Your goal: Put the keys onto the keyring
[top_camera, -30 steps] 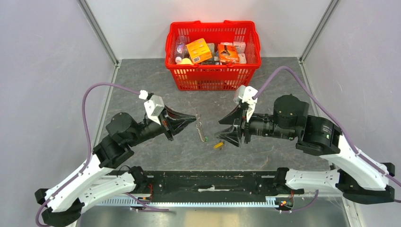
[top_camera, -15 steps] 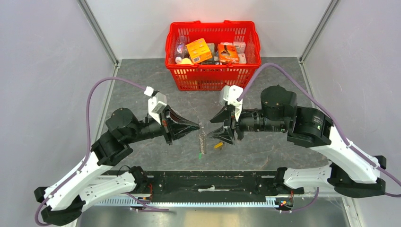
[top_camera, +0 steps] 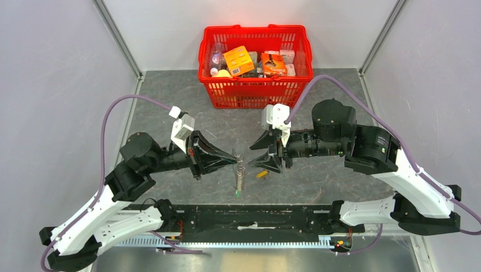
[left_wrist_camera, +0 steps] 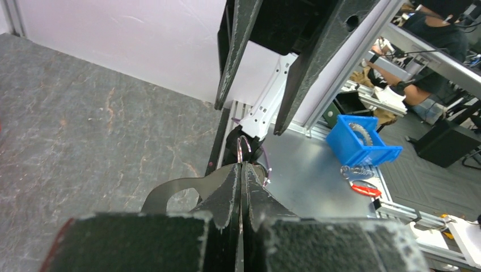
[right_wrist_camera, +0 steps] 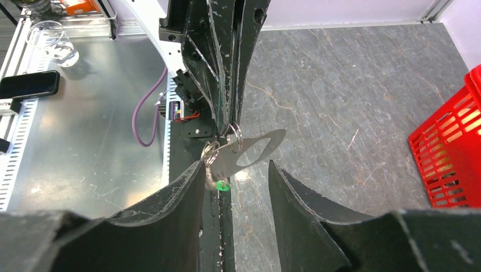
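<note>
We note that the closed left tool (top_camera: 233, 159) pinches the thin grey wire keyring (top_camera: 240, 170), which hangs long axis down, small green-headed key (top_camera: 239, 194) lowest, just left of the open, empty right tool (top_camera: 251, 156), itself nearer the small yellow-headed key (top_camera: 261, 174) on the grey worktop (top_camera: 170, 96).

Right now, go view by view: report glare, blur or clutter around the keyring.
Top external: even light, soft shadows; the red basket blooms at its far rim; the keyring is tiny. Left wrist: keyring thin against a busy background. Right wrist: keyring and green key clear, steel bench bright at left.
</note>
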Controlling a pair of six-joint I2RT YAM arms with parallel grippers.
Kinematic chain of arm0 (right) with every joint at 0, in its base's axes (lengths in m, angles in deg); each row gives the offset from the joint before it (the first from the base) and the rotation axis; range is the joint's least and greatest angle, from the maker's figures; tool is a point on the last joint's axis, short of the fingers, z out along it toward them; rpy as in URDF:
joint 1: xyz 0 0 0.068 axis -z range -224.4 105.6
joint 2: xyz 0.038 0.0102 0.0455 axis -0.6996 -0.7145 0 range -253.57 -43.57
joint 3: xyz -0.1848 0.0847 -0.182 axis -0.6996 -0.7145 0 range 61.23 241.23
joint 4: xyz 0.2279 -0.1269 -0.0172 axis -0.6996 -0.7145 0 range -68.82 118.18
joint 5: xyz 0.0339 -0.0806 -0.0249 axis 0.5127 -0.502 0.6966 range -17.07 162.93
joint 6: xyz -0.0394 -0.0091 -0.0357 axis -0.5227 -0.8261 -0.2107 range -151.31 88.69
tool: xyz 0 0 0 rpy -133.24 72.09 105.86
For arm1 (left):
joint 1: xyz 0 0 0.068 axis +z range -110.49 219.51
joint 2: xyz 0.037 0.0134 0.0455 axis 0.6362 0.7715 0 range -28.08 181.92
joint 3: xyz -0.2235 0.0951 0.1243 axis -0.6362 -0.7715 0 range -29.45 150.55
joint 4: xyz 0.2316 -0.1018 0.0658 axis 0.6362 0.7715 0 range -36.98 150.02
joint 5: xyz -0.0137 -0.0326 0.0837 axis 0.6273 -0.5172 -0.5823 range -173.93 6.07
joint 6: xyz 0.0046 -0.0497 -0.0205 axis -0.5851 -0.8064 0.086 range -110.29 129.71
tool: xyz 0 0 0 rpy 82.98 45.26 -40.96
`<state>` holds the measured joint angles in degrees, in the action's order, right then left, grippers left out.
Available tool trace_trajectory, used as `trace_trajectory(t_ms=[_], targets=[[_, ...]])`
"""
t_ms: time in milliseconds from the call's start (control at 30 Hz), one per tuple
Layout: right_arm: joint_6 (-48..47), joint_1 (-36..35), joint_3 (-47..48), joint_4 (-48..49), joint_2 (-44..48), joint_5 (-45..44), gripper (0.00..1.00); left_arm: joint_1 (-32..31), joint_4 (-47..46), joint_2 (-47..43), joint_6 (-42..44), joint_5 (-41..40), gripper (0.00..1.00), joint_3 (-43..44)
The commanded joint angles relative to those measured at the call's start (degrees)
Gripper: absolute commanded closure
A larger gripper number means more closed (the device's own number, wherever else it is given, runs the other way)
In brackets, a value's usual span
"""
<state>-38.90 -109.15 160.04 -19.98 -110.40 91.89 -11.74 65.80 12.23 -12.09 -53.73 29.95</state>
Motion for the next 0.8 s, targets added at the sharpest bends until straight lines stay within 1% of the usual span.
trace_trajectory(t_ms=[0, 267, 467, 600, 700, 767], targets=[[-0.8, -0.1, 1.2, 1.8, -0.2, 2.7, 0.48, -0.2, -6.0, -1.0, -4.0, 2.6, 0.98, 0.2], [0.6, -0.1, 2.6, 3.1, -2.6, 7.6, 0.49, -0.2, -8.0, -0.5, -5.3, 3.9, 0.98, -0.2], [1.7, -0.1, 2.0, 5.5, -2.1, 9.4, 0.51, -0.2, -8.0, -0.6, -5.3, 4.2, 0.98, -0.3], [2.5, -0.1, 2.3, 6.2, -2.0, 9.6, 0.55, -0.2, -8.0, -0.8, -5.3, 4.3, 0.98, -0.3], [3.0, -0.1, 2.3, 6.7, -2.1, 10.0, 0.63, -0.1, -8.0, -0.9, -5.4, 4.6, 0.98, -0.4], [3.3, -0.1, 2.4, 6.7, -2.3, 10.0, 0.71, -0.2, -8.0, -1.1, -5.3, 4.6, 0.98, -0.4]])
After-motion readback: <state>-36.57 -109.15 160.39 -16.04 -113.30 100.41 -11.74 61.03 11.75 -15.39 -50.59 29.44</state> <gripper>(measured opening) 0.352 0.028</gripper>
